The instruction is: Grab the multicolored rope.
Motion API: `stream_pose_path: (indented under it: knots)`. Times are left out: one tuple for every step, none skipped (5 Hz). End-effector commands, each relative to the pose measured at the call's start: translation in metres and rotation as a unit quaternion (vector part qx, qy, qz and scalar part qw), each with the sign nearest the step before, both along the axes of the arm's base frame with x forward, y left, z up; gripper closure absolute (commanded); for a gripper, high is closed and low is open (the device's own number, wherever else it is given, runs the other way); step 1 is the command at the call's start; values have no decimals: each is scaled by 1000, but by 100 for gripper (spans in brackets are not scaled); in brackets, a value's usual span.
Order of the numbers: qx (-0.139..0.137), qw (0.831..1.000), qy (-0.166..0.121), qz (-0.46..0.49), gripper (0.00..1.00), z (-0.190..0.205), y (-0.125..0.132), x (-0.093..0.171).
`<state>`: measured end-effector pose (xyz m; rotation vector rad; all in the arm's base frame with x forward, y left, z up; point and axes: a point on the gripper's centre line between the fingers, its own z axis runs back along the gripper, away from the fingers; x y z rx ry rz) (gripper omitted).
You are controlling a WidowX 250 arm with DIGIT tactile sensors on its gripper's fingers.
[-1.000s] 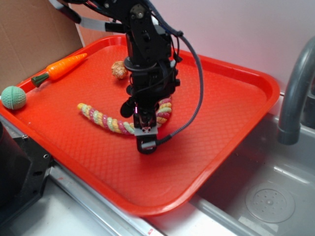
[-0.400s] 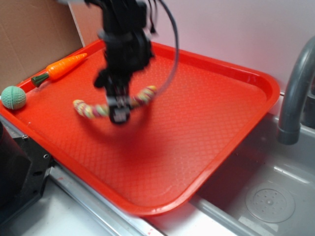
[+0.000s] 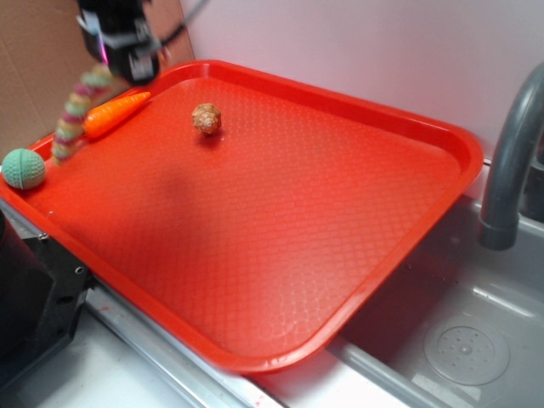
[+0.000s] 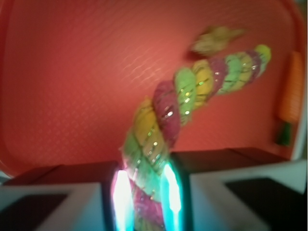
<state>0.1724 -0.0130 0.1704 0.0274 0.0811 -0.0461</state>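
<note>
The multicolored rope [image 3: 75, 115], a twisted cord of yellow, pink and green strands, dangles in the air above the tray's far left corner. My gripper [image 3: 123, 61] sits at the top left of the exterior view, shut on the rope near its middle. In the wrist view the rope [image 4: 190, 94] runs up from between my two lit fingers, and the gripper [image 4: 146, 197] pinches it tight. One end of the rope hangs near the carrot.
The red tray [image 3: 425, 170] fills the middle. On it lie an orange toy carrot [image 3: 119, 113], a brown lumpy ball [image 3: 206, 119] and a green ball [image 3: 23, 168] at the left rim. A grey faucet [image 3: 510, 161] and sink [image 3: 467, 348] are at the right. Cardboard [image 3: 34, 76] stands behind the tray.
My gripper has risen and swung to the far left with the rope in it. The rope has left the tray's surface and now hangs free. The brown ball has come into view.
</note>
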Motion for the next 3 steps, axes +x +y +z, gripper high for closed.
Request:
stream_pose_path:
  knots:
    - [5, 989, -122, 80, 100, 62, 22, -12]
    - [-4, 987, -133, 92, 100, 68, 26, -9]
    - [-18, 988, -121, 98, 100, 62, 26, -7]
